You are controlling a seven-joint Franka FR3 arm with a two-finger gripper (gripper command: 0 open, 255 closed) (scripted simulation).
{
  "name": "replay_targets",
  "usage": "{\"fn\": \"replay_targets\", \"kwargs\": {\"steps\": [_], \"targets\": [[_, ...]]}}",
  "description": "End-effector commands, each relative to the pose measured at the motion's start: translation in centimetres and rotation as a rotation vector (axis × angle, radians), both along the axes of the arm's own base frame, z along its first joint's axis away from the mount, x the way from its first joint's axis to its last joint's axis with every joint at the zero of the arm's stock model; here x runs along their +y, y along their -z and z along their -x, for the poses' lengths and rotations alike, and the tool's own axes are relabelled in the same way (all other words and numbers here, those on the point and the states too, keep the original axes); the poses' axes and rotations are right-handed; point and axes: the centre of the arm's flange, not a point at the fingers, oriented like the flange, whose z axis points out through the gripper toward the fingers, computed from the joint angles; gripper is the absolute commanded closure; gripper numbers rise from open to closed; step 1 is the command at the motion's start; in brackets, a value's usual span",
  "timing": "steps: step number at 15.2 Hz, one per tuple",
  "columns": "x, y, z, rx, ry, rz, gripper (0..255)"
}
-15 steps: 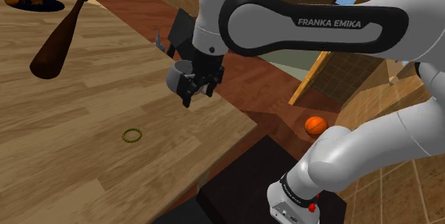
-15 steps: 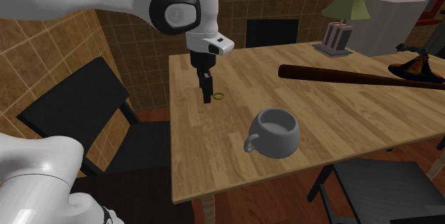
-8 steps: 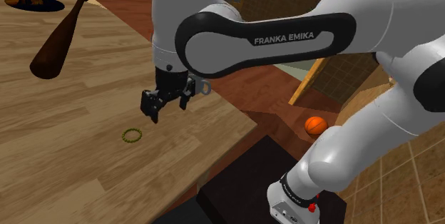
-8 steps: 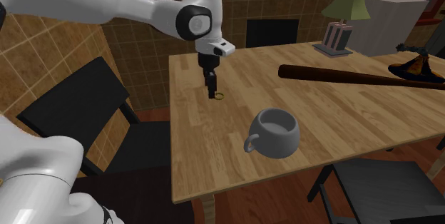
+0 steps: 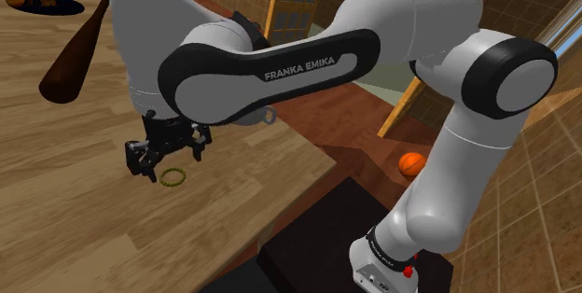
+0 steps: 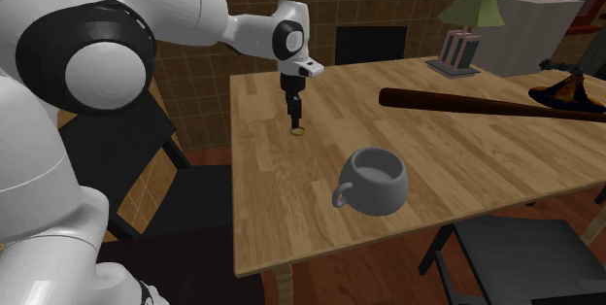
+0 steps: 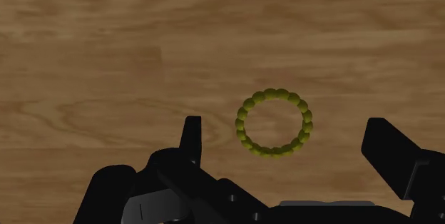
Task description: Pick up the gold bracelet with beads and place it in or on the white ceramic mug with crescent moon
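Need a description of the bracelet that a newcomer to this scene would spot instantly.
Start at the wooden table and find the black gripper hanging open over it. Just below the gripper lies the bracelet, flat on the wood. It is a small ring of olive-gold beads, far smaller than the grey mug or the dark bat.

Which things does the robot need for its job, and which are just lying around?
For the job: bead bracelet, pale mug, open gripper.
Just lying about: brown bat, green-shaded lamp, pointed hat, orange ball.
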Motion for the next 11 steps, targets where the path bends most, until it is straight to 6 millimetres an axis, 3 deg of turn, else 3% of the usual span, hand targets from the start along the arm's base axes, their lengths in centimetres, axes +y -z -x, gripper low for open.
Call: {"fn": "replay_targets", "kwargs": {"steps": [1,7,11], "targets": [[0.5,1.0,-0.2,-0.001,0.004,0.003,0],[0.2,4.0,-0.1,-0.001,0.004,0.003,0],[0.2,4.0,-0.1,-0.001,0.004,0.003,0]]}}
